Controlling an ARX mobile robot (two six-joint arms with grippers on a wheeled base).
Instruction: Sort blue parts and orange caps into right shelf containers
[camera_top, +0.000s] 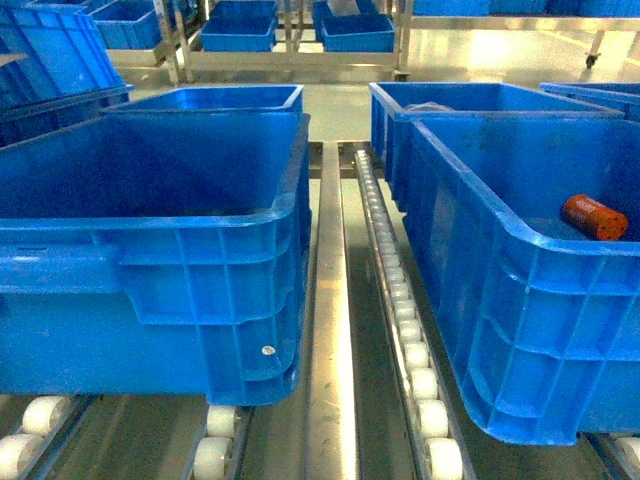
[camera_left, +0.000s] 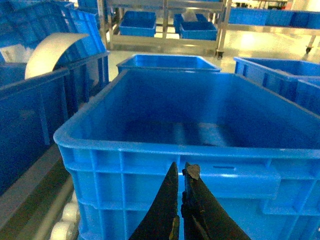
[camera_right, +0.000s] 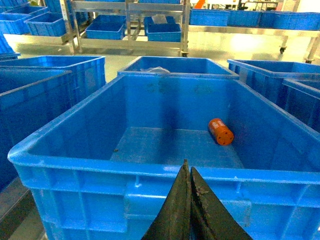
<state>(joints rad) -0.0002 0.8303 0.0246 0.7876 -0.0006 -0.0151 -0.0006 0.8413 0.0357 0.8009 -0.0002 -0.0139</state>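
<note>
Lying in ribbed blue plastic bin (camera_right: 75, 165), stubby orange cap (camera_right: 220, 132), left gripper (camera_left: 182, 172) clenched, right gripper (camera_right: 188, 172) clenched

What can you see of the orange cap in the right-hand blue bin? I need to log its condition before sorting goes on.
The small orange-red stubby cylindrical cap looks like smooth plastic. It lies on its side on the floor of the large bright-blue ribbed plastic bin, near the bin's right wall, one round end face turned toward the right wrist camera with a few small dark dots on it. Nothing else touches it; no gripper is near. The head view shows it low against that same wall.
</note>
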